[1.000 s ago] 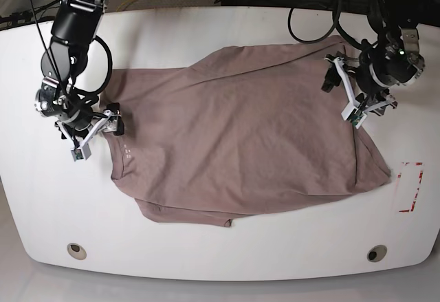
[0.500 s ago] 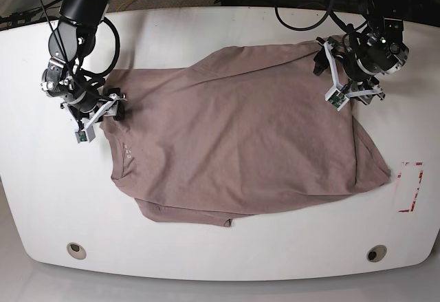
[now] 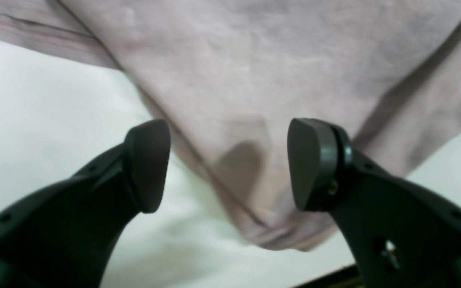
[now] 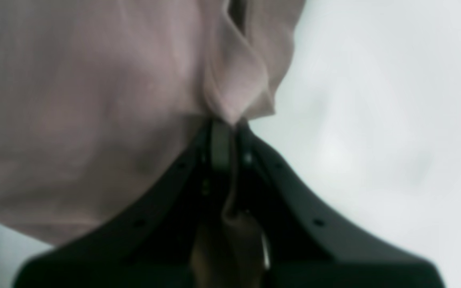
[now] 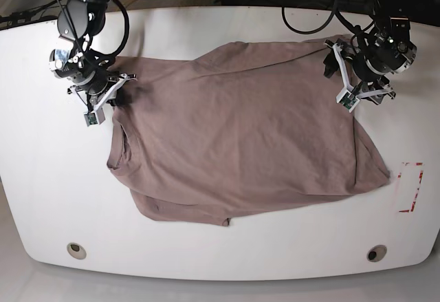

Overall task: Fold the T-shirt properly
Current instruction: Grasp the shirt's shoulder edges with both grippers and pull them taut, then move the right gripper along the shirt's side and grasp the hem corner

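The mauve-brown T-shirt [image 5: 240, 130] lies spread and rumpled on the white table [image 5: 55, 199]. My right gripper [image 5: 118, 98] is at the shirt's left edge. In the right wrist view it [image 4: 222, 132] is shut on a pinched fold of the T-shirt [image 4: 74, 100]. My left gripper [image 5: 330, 68] is at the shirt's far right corner. In the left wrist view it [image 3: 228, 164] is open, and its fingers [image 3: 146, 164] stand either side of a corner of the T-shirt [image 3: 254, 60], apart from the cloth.
A red-marked rectangle [image 5: 410, 186] is on the table near the right edge. Two round holes [image 5: 77, 250] [image 5: 376, 253] sit near the front edge. Cables hang behind the table's far edge.
My right gripper has moved toward the far edge with the shirt's left edge in it, lifting and bunching that side. My left gripper has stayed near the shirt's far right corner.
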Robot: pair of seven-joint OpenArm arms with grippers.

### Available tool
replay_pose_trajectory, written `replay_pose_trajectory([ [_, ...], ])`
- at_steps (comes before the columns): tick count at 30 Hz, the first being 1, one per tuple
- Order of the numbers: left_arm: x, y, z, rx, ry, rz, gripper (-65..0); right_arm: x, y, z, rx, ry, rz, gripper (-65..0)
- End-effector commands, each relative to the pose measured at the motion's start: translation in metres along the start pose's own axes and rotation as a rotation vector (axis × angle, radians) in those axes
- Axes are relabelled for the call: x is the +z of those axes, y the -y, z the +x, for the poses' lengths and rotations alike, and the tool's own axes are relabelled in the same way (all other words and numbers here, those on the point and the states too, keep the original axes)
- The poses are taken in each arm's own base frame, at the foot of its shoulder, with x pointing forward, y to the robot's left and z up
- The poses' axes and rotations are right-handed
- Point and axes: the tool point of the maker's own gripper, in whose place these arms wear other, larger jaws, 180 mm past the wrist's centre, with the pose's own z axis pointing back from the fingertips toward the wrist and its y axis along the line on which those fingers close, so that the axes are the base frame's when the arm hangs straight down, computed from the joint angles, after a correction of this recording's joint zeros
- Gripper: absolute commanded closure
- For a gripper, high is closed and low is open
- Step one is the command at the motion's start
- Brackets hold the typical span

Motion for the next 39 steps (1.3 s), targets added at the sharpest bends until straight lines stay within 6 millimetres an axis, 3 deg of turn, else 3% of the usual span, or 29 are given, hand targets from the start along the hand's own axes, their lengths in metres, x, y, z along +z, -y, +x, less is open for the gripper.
replay_pose_trajectory([
  [1,0.004,-0.003,0.002,-0.013,0.013,0.009,-42.8,0.017,-0.006,0.015,0.047,0.066,-0.009,0.0],
  [5,0.006,0.004,-0.01,-0.005,-0.013,-0.004,-42.8,0.033,-0.013,-0.009,0.076,0.008,-0.019,0.0],
  [7,0.008,0.002,-0.017,-0.005,-0.024,-0.001,-42.8,0.038,-0.023,-0.023,0.066,-0.011,-0.008,0.0],
  [14,0.015,-0.012,-0.028,0.002,-0.043,0.033,-42.8,0.047,-0.03,-0.053,0.023,-0.057,-0.008,0.0],
  [15,0.016,-0.015,-0.03,0.009,-0.044,0.042,-42.8,0.047,-0.03,-0.053,0.022,-0.057,-0.01,-2.5],
  [19,0.019,-0.022,-0.03,0.018,-0.043,0.062,-42.8,0.049,-0.029,-0.051,0.026,-0.051,-0.014,-23.6],
  [21,0.021,-0.027,-0.032,0.024,-0.044,0.074,-42.8,0.051,-0.029,-0.043,0.038,-0.032,-0.019,-35.5],
  [25,0.024,-0.039,-0.023,0.033,-0.019,0.106,-42.8,0.052,-0.026,-0.021,0.061,0.019,-0.03,-46.5],
  [31,0.027,-0.05,-0.021,0.048,-0.009,0.138,-42.8,0.047,-0.012,0.025,0.094,0.106,-0.058,-47.6],
  [39,0.027,-0.05,-0.02,0.046,-0.008,0.135,-42.8,0.018,0.017,0.07,0.049,0.142,-0.052,-47.4],
])
